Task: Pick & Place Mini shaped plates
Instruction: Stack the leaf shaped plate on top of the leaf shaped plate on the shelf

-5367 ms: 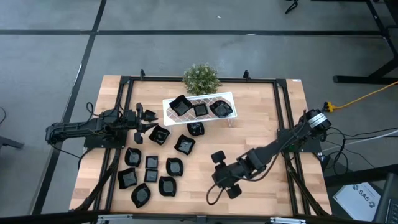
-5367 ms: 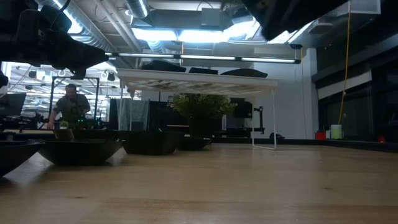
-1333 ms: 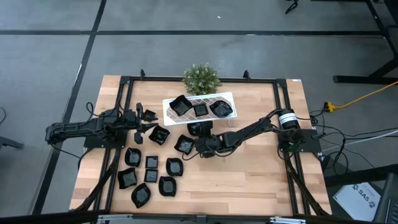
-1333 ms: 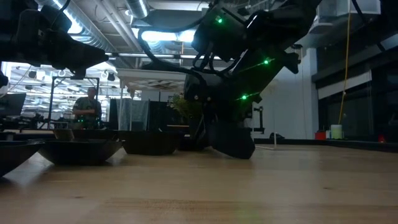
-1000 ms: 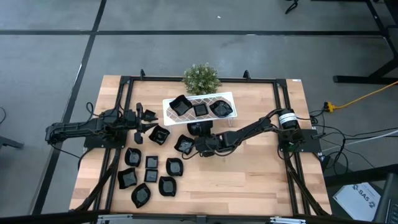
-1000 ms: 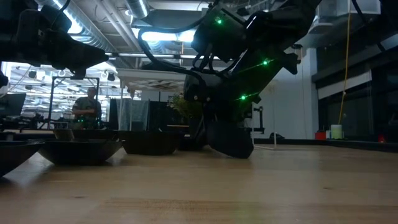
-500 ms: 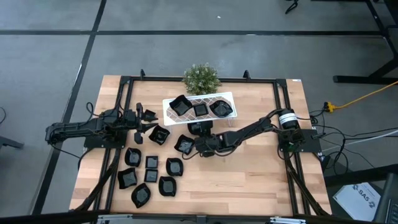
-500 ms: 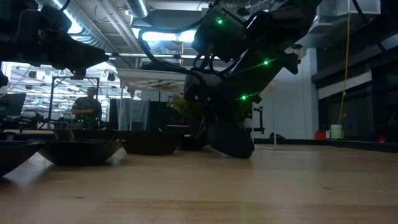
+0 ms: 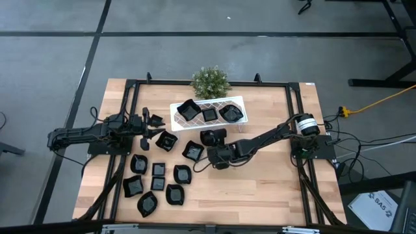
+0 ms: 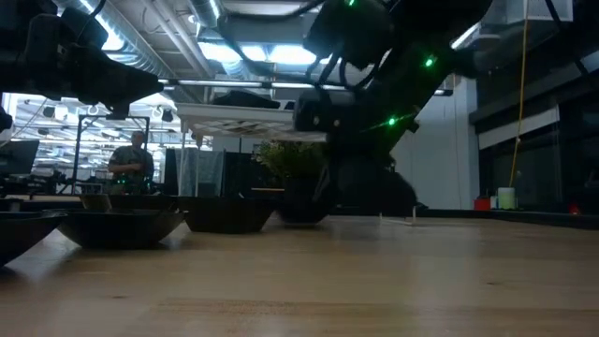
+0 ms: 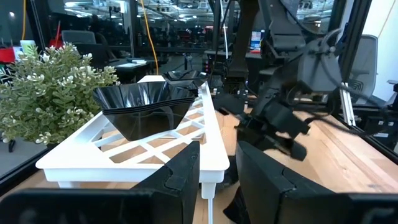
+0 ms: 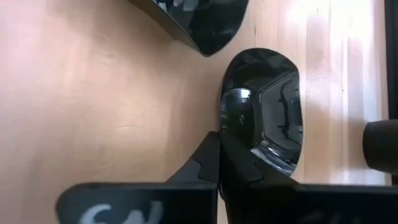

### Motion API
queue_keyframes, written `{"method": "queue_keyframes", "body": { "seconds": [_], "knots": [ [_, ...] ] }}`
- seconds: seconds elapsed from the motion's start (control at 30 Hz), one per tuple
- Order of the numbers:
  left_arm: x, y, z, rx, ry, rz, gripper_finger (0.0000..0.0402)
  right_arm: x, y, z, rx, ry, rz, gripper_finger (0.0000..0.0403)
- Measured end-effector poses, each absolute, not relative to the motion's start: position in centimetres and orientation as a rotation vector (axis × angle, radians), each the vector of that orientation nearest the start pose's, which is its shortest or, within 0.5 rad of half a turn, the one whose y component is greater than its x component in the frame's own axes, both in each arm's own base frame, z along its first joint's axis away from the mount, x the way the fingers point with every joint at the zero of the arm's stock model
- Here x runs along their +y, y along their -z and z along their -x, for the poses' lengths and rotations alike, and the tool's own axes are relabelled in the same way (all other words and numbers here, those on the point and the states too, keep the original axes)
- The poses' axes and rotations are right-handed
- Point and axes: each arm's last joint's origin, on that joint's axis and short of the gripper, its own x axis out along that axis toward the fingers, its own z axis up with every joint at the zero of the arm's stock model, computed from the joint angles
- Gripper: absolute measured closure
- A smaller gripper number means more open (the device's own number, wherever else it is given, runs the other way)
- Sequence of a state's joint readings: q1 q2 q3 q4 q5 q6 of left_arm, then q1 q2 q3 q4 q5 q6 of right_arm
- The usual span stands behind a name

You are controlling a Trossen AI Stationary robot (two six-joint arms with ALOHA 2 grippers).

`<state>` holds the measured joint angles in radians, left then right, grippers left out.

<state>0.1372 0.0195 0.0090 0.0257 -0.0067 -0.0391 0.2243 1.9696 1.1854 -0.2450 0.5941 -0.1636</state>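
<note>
Right gripper (image 12: 219, 152): fingers clenched on the rim of one mini shaped plate (image 12: 264, 109), a glossy black dish with faceted inner walls, gripped at its edge above the wooden table (image 9: 273, 188), just in front of the white rack (image 9: 239, 101) in the high view. Handling, by judgement: small and light, rigid, with a slick glazed surface; likely to chip if dropped or knocked against the rack. The thin rim is the only practical hold, one finger inside the wall and one outside, as shown. Remaining stock: three dishes (image 9: 209, 114) already sit on the rack; about ten more plates (image 9: 158, 169) lie loose on the left half of the table, and another dish (image 12: 193, 18) lies near the held one. Right arm pose: stretched low and long from its base at the right edge toward the table's middle, wrist turned down. Left gripper (image 11: 217, 168): parted and empty, parked near the rack's left end beside the green plant (image 9: 210, 82), arm extended level from the left edge.
</note>
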Motion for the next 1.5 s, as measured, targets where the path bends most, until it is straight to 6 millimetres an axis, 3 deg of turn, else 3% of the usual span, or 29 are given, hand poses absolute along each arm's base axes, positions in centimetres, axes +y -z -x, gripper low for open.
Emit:
{"method": "queue_keyframes", "body": {
  "seconds": [0.37,0.9,1.5],
  "knots": [
    [1.4,-16.8,-9.7,-0.018,-0.143,0.038,0.0302,8.9,-15.9,-35.9,1.000,0.292,0.471,0.0401],
    [1.4,-16.8,-9.7,-0.018,-0.144,0.038,0.0302,13.6,-20.0,-33.3,0.860,0.206,0.403,0.0402],
    [1.4,-16.8,-9.7,-0.019,-0.144,0.038,0.0302,14.7,-21.1,-32.7,0.813,0.209,0.424,0.0402]
  ]
}}
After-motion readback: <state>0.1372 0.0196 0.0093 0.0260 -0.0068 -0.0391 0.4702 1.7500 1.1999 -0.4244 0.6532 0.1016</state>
